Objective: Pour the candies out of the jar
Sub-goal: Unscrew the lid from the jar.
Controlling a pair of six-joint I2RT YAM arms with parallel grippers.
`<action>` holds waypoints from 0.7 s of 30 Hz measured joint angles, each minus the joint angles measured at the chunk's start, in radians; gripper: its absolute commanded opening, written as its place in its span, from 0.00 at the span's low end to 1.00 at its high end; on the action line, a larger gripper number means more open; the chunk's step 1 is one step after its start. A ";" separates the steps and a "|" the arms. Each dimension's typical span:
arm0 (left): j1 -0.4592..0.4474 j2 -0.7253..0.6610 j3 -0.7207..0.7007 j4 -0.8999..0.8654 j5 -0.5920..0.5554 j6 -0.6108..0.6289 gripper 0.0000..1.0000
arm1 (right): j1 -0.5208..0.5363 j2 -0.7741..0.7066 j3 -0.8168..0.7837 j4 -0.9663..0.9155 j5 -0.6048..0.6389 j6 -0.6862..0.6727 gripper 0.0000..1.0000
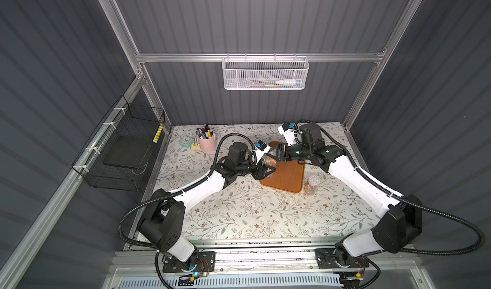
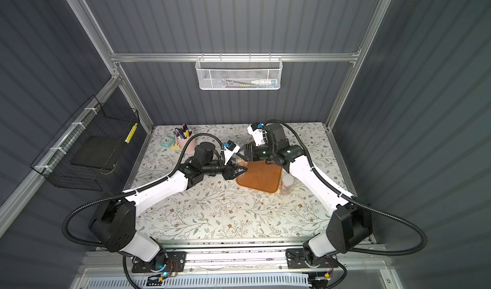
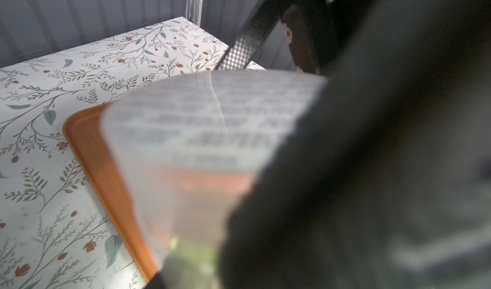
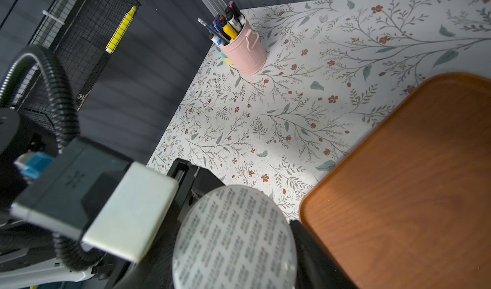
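My left gripper is clamped on the jar over the edge of the tray. The right gripper straddles its lid; I cannot tell whether it grips.

Closed in on three sides by dark grey ribbed wall panels set in an aluminium frame. On the back rail, a white mesh basket; on the left wall, a black wire basket. Below, a tabletop with a pale covering printed with leaves and small flowers, brighter than the walls. Near its far left corner, a pink cup of pens beside a small mint clock.
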 measured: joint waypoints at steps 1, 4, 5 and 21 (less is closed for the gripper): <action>-0.003 0.000 0.000 -0.002 -0.012 0.003 0.00 | -0.001 0.002 0.000 0.000 0.004 0.008 0.57; -0.011 -0.002 0.000 -0.009 -0.041 0.019 0.00 | -0.002 0.003 0.000 -0.008 0.015 0.026 0.51; -0.013 -0.002 0.002 -0.013 -0.045 0.024 0.00 | -0.002 0.003 0.000 -0.011 0.016 0.026 0.49; 0.040 0.001 0.044 0.056 0.348 -0.055 0.00 | -0.101 -0.062 -0.060 0.135 -0.396 -0.187 0.44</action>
